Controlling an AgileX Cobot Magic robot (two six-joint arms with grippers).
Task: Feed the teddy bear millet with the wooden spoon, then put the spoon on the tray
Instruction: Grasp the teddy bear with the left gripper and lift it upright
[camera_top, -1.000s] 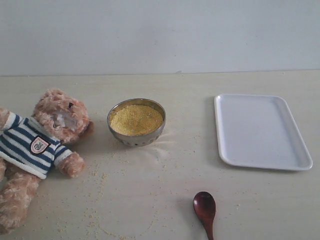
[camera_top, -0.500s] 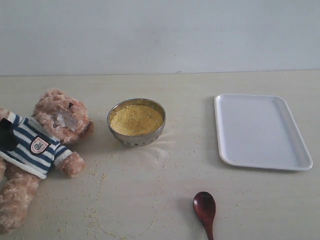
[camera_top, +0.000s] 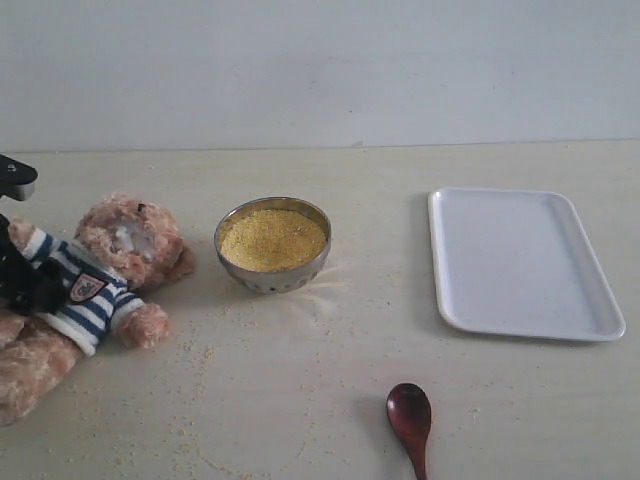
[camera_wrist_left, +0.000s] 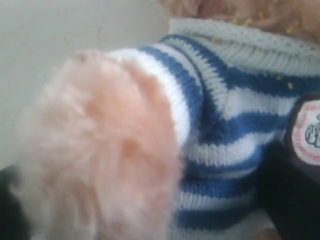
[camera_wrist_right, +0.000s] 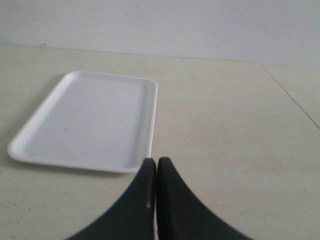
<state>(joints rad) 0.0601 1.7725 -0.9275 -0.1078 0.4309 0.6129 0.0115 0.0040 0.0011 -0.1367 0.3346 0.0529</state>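
Teddy has moved: the teddy bear (camera_top: 125, 240) at the left edge of the worktop (camera_top: 350, 340) now has its head a bit lower and closer to the metal bowl (camera_top: 275, 278), and its body lies more turned; the left gripper (camera_top: 25, 285) has come in over that left edge and now sits on the bear's striped sweater; its black fingers (camera_wrist_left: 292, 200) stand wide apart, with the bear's fluffy arm and sweater between them; the right gripper (camera_wrist_right: 156, 162) has its fingers pressed together and holds nothing; it hangs well above the worktop, away from the tray (camera_wrist_right: 90, 120); the millet (camera_top: 272, 238) fills the bowl, which stands near the middle of the worktop, beside the bear's head; loose grains (camera_top: 195, 400) lie scattered in front of the bear and the bowl; the white tray lies by the right edge; the wooden spoon (camera_top: 410, 415) lies at the front edge, apart from the tray, with its handle running out of the picture.
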